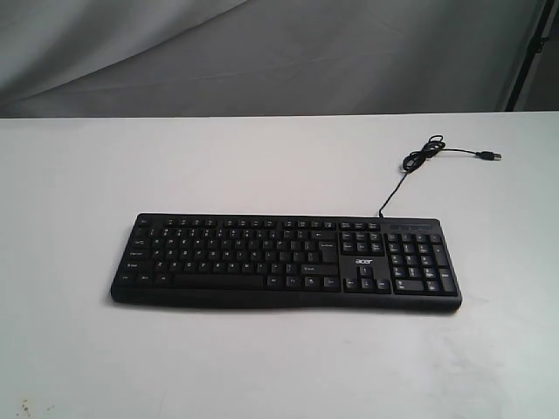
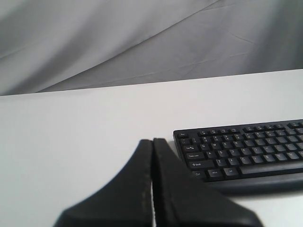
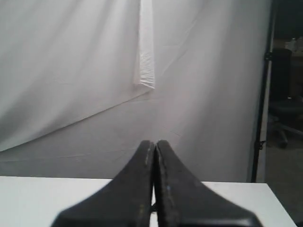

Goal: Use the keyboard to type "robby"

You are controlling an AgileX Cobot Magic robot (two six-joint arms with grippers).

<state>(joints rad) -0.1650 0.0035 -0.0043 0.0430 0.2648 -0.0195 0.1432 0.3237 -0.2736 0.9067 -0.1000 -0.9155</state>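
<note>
The black keyboard with white legends and an "acer" logo lies flat across the middle of the white table. Its thin black cable curls off behind its right end to a USB plug. Neither arm shows in the exterior view. In the left wrist view my left gripper is shut with nothing in it, just off the left end of the keyboard and apart from it. My right gripper is also shut and empty, pointing at the grey backdrop; no keyboard appears in that view.
A grey cloth backdrop hangs behind the table's far edge. A black stand and an office chair are past the table's right side.
</note>
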